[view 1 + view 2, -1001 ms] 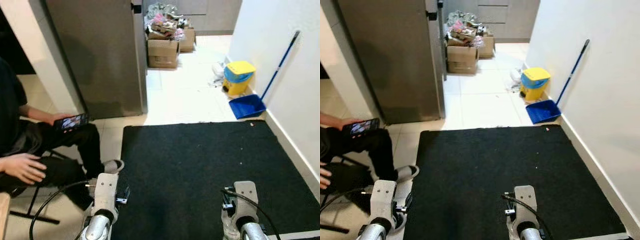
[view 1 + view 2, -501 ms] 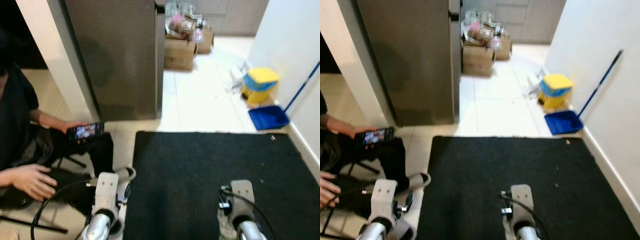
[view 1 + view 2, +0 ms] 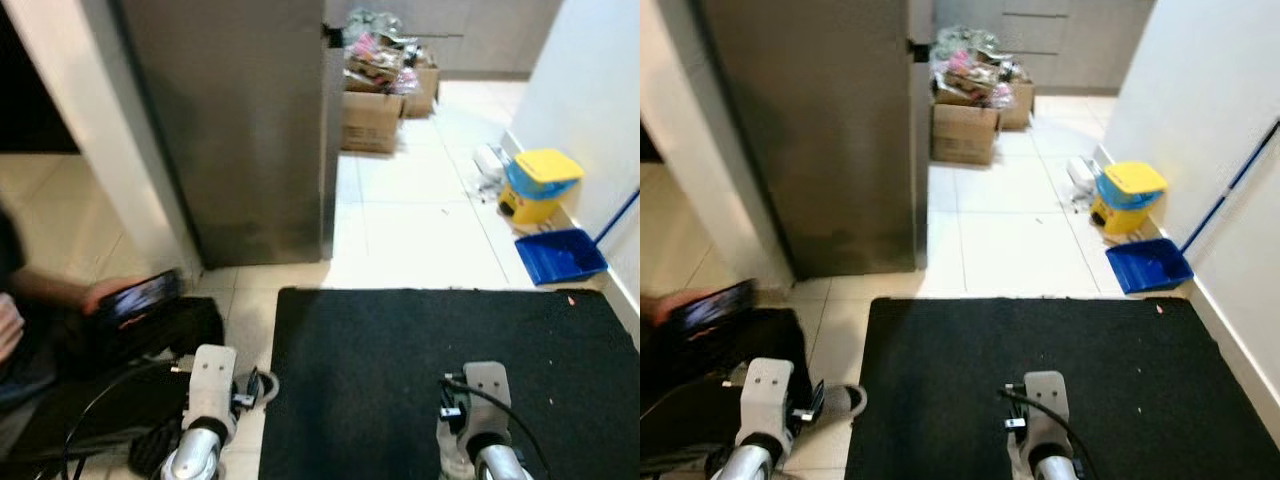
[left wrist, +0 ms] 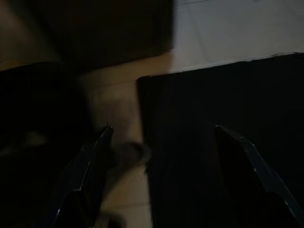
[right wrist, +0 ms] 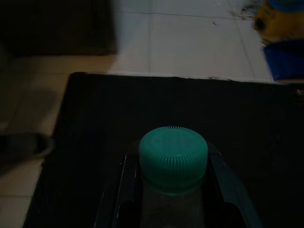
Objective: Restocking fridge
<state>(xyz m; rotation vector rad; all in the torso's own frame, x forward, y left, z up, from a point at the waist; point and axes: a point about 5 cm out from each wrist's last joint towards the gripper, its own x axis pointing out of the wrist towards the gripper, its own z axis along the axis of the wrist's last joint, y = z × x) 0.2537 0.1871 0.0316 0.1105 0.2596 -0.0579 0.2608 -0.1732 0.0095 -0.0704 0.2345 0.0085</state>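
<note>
A: The right hand is seen clamped on a bottle, its green cap gripped between both fingers, held low above the black mat.

B: And the left hand is held with fingers spread apart, nothing gripped. The grey fridge is seen closed ahead.
</note>
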